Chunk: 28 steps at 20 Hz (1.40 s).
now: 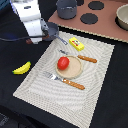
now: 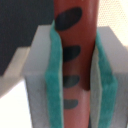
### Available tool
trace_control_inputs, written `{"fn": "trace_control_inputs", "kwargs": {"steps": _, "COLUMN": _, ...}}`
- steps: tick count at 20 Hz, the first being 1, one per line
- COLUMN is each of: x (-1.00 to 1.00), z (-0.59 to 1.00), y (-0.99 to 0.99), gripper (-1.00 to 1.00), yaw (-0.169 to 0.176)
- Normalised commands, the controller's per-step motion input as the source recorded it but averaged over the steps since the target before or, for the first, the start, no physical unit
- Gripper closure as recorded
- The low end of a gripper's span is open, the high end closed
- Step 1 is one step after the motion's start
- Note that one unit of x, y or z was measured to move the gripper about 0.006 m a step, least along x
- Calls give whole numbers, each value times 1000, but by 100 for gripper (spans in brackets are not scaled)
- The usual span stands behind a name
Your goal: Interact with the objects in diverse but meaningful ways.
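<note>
Two green-padded fingers [image 2: 54, 85] of my pincer [image 2: 75, 82] are clamped on the brown sausage [image 2: 75, 60], which stands upright between them in the wrist view, its dark grill marks running down the side that faces the camera, both pads pressed against it. From the exterior view my pincer [image 1: 36, 36] hangs over the dark bench just left of the striped placemat's far-left corner, beside the small grey long-handled pan [image 1: 52, 32]; the sausage itself is too hidden there to make out. On the mat, the red tomato [image 1: 63, 63] sits on the tan round plate [image 1: 74, 73], with the fork [image 1: 64, 80] on the near side of the plate and the knife [image 1: 80, 57] on the far side. Beyond the knife lies the yellow rectangular block [image 1: 76, 43], near the mat's far edge. Off the mat, on the dark bench [image 1: 15, 107] toward the exterior view's left, lies the yellow banana [image 1: 21, 68], well apart from the plate.
</note>
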Motion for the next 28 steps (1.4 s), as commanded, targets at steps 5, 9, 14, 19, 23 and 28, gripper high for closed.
{"fn": "trace_control_inputs", "kwargs": {"steps": 5, "x": 830, "z": 437, "y": -445, "gripper": 100, "yaw": -51}}
{"fn": "trace_control_inputs", "kwargs": {"steps": 9, "x": 786, "z": 290, "y": -526, "gripper": 100, "yaw": -48}}
{"fn": "trace_control_inputs", "kwargs": {"steps": 14, "x": 767, "z": 179, "y": -576, "gripper": 100, "yaw": -33}}
{"fn": "trace_control_inputs", "kwargs": {"steps": 19, "x": 719, "z": 21, "y": -703, "gripper": 100, "yaw": 0}}
{"fn": "trace_control_inputs", "kwargs": {"steps": 23, "x": 678, "z": 4, "y": -734, "gripper": 100, "yaw": 0}}
{"fn": "trace_control_inputs", "kwargs": {"steps": 28, "x": 698, "z": -1, "y": -698, "gripper": 100, "yaw": 0}}
